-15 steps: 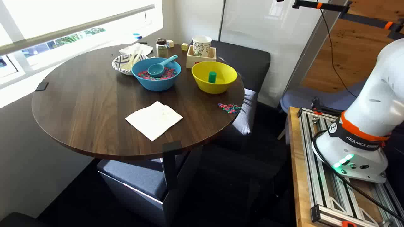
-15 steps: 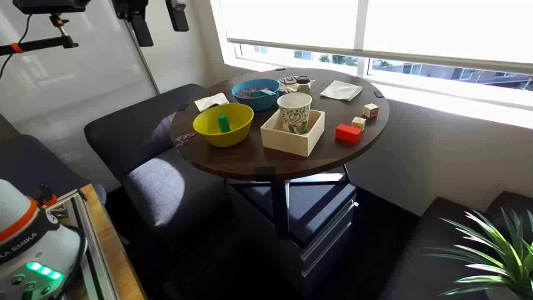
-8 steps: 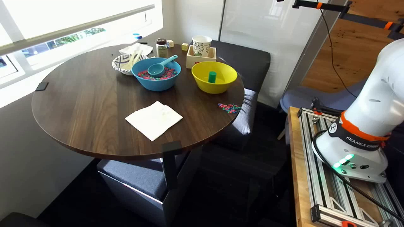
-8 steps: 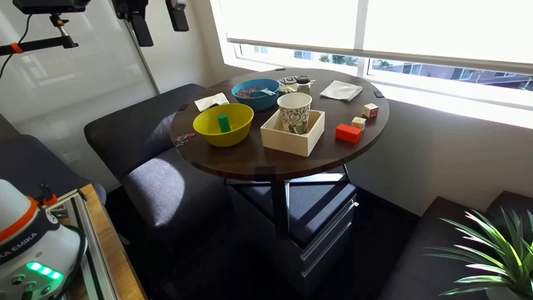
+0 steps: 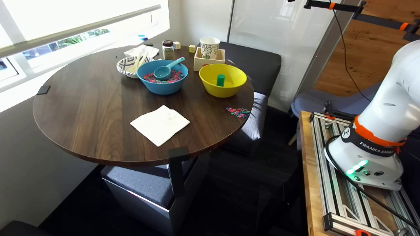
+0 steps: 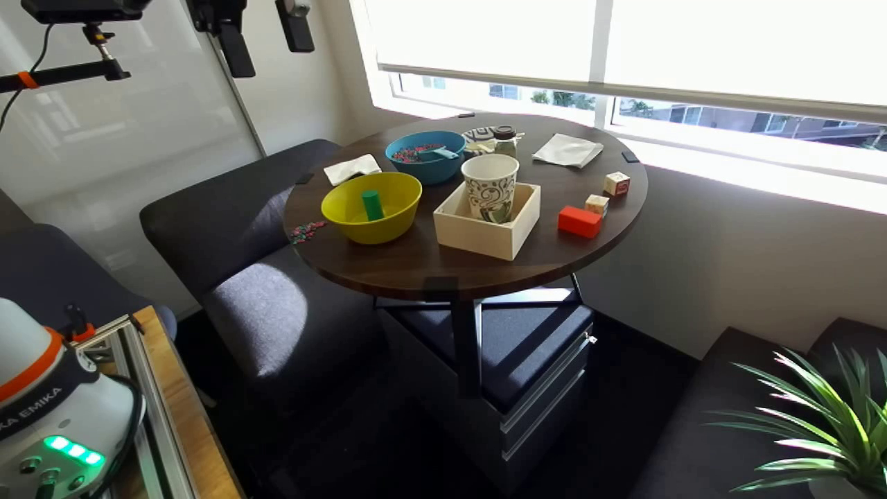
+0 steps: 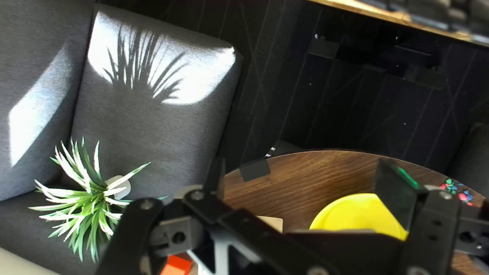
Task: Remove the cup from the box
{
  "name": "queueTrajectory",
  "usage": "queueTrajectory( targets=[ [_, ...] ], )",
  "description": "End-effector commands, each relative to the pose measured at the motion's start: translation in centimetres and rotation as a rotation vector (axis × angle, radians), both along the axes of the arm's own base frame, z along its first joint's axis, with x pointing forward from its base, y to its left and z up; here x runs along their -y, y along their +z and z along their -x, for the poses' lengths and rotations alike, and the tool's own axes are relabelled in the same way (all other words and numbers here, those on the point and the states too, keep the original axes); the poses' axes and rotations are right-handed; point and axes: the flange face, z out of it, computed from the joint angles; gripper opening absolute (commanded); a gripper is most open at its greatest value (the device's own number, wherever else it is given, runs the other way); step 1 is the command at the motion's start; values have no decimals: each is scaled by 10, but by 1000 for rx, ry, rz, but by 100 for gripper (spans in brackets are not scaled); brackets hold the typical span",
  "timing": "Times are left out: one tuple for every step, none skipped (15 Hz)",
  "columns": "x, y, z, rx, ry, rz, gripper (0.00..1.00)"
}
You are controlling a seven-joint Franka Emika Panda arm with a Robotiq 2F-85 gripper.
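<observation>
The cup (image 5: pixel 209 49) is white paper with a green and brown swirl print. It stands upright inside the pale wooden box (image 5: pixel 207 63) on the round table. Both also show in an exterior view, the cup (image 6: pixel 491 196) rising well above the rim of the box (image 6: pixel 475 235). My gripper (image 6: pixel 268 47) is high up at the top edge of that view, apart from the cup. In the wrist view my gripper (image 7: pixel 305 185) has its fingers wide apart with nothing between them. Only a box corner (image 7: pixel 274 223) shows there; I cannot make out the cup.
The yellow bowl (image 6: pixel 374 232) with a green cylinder (image 6: pixel 373 206) stands beside the box. The blue bowl (image 6: pixel 440 172) with beads and a scoop, and a jar (image 6: pixel 506 144), are behind. A red block (image 6: pixel 579 222) and wooden cubes (image 6: pixel 617 184) lie on the box's other side.
</observation>
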Motion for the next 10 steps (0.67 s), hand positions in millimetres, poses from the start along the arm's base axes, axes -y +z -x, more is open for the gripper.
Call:
queueTrajectory(
  targets=[
    [0, 1, 0, -1, 0, 0, 100],
    [-2, 0, -2, 2, -7, -1, 100],
    [-9, -1, -8, 22, -20, -16, 100],
    [-11, -2, -12, 38, -41, -12, 100],
    [-15, -1, -19, 77, -71, -31, 100],
    [-15, -4, -28, 107, -103, -28, 100],
    [-13, -10, -39, 133, -145, -40, 100],
    [-10, -15, -46, 149, -186, -37, 100],
    [-2, -26, -56, 155, -251, -42, 100],
    [5, -35, -64, 155, -308, -47, 100]
  ],
)
